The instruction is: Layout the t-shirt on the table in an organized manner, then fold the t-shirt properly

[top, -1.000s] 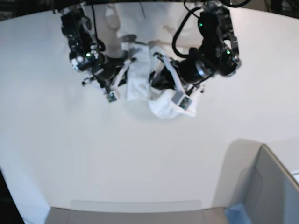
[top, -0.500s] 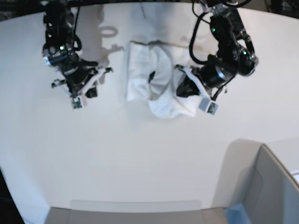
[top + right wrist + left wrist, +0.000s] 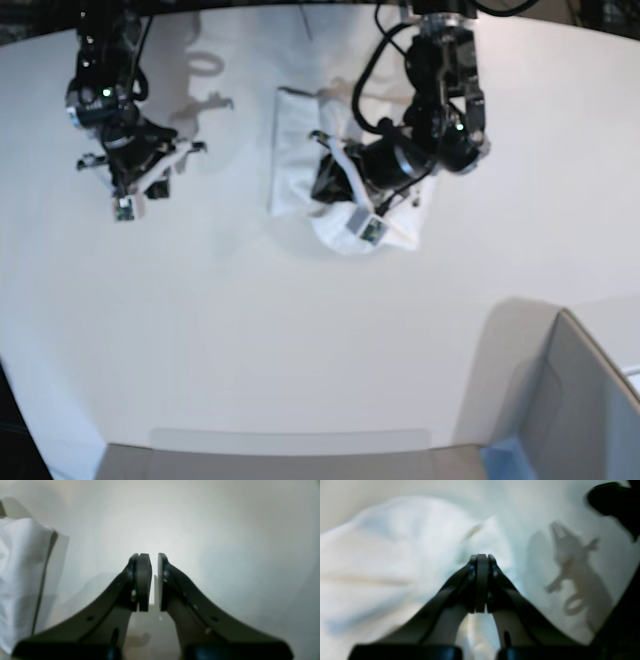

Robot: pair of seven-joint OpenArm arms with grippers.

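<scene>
On table, bunched t-shirt; bin apart.

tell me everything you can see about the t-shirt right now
The t-shirt is plain white cloth, soft and creased, lying bunched in a rough folded heap on the far middle of the white table. No print shows from any view. Its left part forms a fairly straight vertical panel; the lower right bulges out in a rounded lump. The left gripper, shut, is over the middle of the heap; whether it pinches fabric cannot be told. The right gripper is off to the side, clear of the shirt.
</scene>
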